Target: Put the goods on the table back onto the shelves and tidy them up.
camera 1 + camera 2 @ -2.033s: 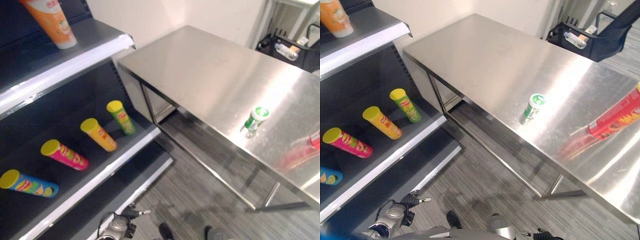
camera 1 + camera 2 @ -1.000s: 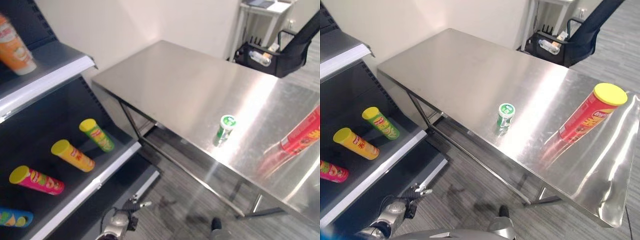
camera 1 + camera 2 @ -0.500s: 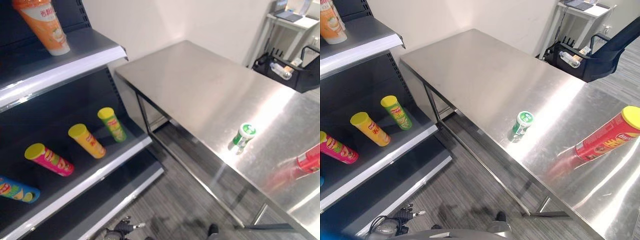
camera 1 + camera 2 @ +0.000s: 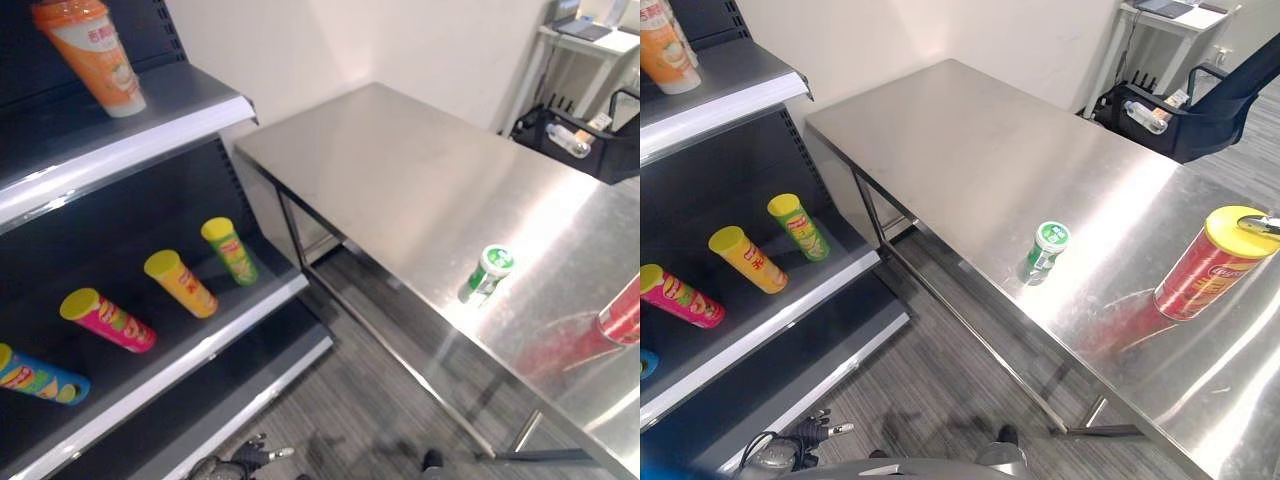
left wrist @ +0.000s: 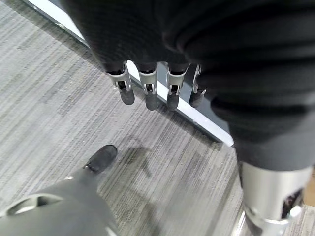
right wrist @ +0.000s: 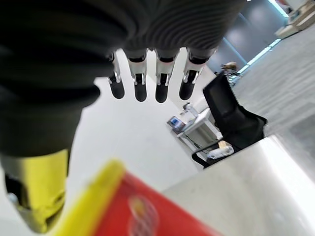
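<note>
A red chip can with a yellow lid (image 4: pixel 1202 266) stands tilted near the right end of the steel table (image 4: pixel 970 150). A small green can (image 4: pixel 1045 247) stands to its left, close to the table's front edge. My right hand (image 6: pixel 140 73) hovers just over the red can (image 6: pixel 147 211), its fingers straight and its thumb apart; a fingertip (image 4: pixel 1262 227) shows at the lid's rim. My left hand (image 5: pixel 147 93) hangs low over the grey floor with relaxed fingers, holding nothing. The dark shelf unit (image 4: pixel 730 95) stands to the left of the table.
On the lower shelf stand a green can (image 4: pixel 795 226), a yellow can (image 4: pixel 746 259) and a pink can (image 4: pixel 682 296). An orange tube (image 4: pixel 665 47) stands on the upper shelf. A black chair (image 4: pixel 1230 90) stands behind the table.
The whole view has shifted a little, so the camera moved. My right hand's fingertip has come in at the red can's lid. The red can has tilted; the other cans on the table and shelf stay put.
</note>
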